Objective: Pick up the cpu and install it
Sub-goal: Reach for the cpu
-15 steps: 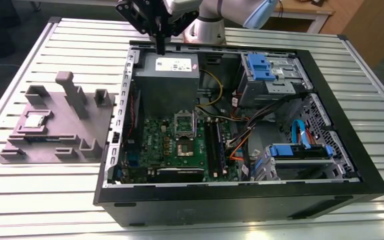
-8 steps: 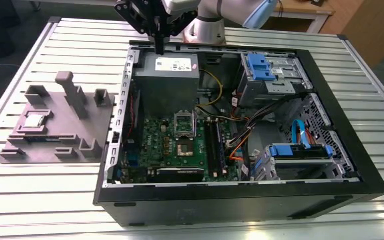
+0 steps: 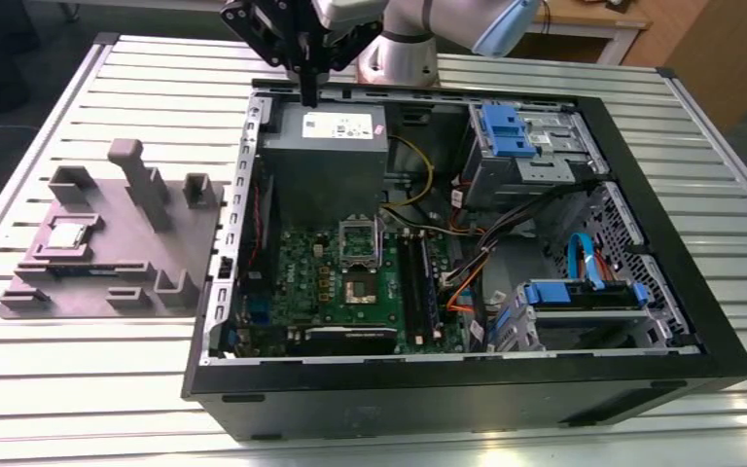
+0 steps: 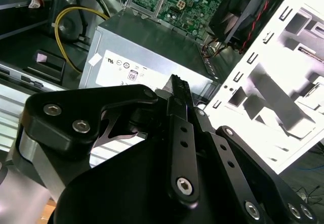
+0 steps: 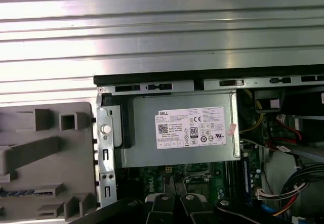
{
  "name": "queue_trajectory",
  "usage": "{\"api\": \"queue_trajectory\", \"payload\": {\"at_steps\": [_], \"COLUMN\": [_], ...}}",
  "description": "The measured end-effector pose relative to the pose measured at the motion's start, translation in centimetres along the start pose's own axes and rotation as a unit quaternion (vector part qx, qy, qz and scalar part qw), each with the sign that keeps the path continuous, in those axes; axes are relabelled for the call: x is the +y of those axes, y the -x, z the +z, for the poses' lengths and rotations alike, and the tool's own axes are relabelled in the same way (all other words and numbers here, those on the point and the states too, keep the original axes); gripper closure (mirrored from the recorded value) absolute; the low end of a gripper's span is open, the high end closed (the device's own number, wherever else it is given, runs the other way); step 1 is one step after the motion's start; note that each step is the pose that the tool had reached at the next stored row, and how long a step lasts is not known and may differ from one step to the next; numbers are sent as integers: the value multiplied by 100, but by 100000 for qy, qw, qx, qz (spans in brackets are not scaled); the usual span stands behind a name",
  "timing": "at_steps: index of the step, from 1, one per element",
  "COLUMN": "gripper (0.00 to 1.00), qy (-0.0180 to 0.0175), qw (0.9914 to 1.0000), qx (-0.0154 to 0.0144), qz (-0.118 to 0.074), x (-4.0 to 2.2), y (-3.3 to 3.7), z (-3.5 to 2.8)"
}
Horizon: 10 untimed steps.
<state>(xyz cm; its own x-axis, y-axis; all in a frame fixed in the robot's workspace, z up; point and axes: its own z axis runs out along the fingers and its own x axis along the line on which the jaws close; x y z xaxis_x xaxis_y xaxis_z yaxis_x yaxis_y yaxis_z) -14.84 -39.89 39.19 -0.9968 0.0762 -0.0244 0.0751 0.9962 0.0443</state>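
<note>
I observed the fingers [image 3: 308, 89] closed together with nothing held between them, suspended over the edge of the power supply [image 3: 326, 151] inside the open computer case [image 3: 478, 387]. The cpu [image 3: 69, 233] lay flat in the grey tray [image 3: 182, 241] on the table [image 3: 88, 389], at the exterior view's left of the case, well apart from the fingers

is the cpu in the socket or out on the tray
Out: the cpu lies on the grey tray, outside the computer case.
</note>
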Motion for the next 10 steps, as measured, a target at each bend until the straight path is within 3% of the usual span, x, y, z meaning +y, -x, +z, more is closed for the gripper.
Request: {"api": "queue_trajectory", "payload": {"at_steps": [10], "gripper": [90], "qy": [0], "qw": [100000], "qx": [-3], "qz": [-1], "x": [-3], "y": [-32], "z": [2]}}
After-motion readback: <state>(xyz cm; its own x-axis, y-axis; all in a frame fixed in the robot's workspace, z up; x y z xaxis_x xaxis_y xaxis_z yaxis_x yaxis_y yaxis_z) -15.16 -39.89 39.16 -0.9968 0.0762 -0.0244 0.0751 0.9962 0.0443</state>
